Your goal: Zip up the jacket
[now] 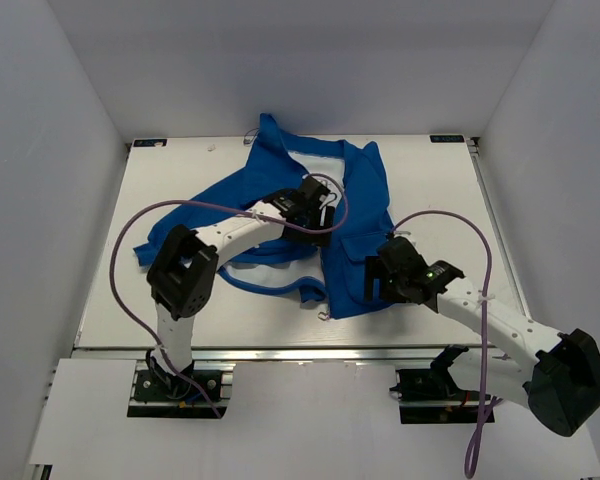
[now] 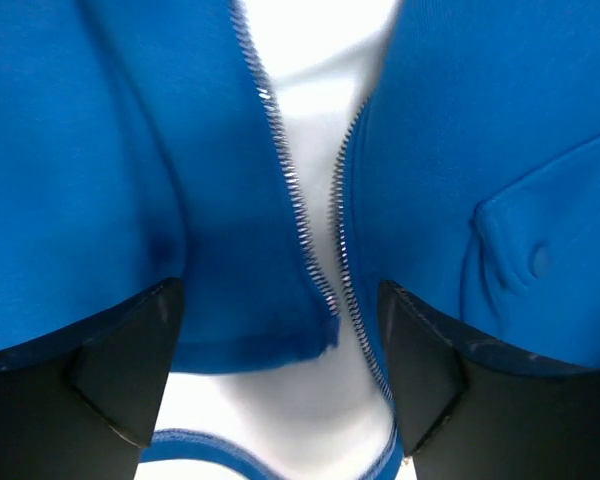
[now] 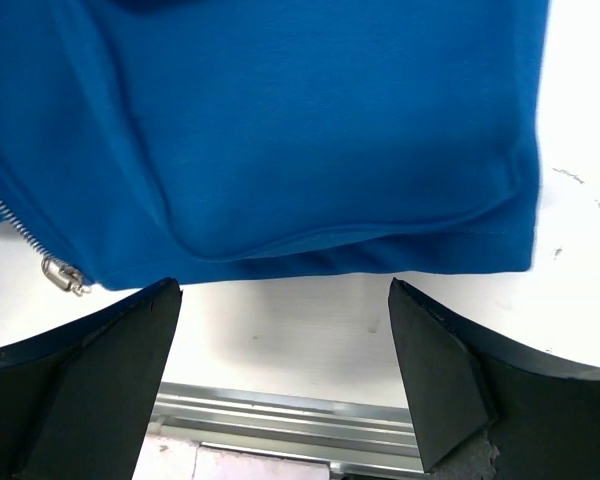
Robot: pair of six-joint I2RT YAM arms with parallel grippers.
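Observation:
The bright blue jacket (image 1: 362,200) lies open on the white table (image 1: 110,300), its white lining (image 1: 280,262) showing between the two front panels. My left gripper (image 1: 320,215) hovers open over the jacket's middle. In the left wrist view its fingers (image 2: 130,370) stand either side of the two separated silver zipper tracks (image 2: 300,220), near the left panel's bottom corner (image 2: 320,338). My right gripper (image 1: 373,272) is open just below the right panel's hem (image 3: 380,255), over bare table. The silver zipper slider (image 3: 65,275) sits at that panel's lower corner, left of the right gripper (image 3: 285,295).
An aluminium rail (image 3: 280,415) runs along the table's near edge, close under the right gripper. White walls enclose the table on three sides. Purple cables (image 1: 130,225) loop from both arms. A pocket seam (image 2: 510,240) shows on the panel right of the zipper.

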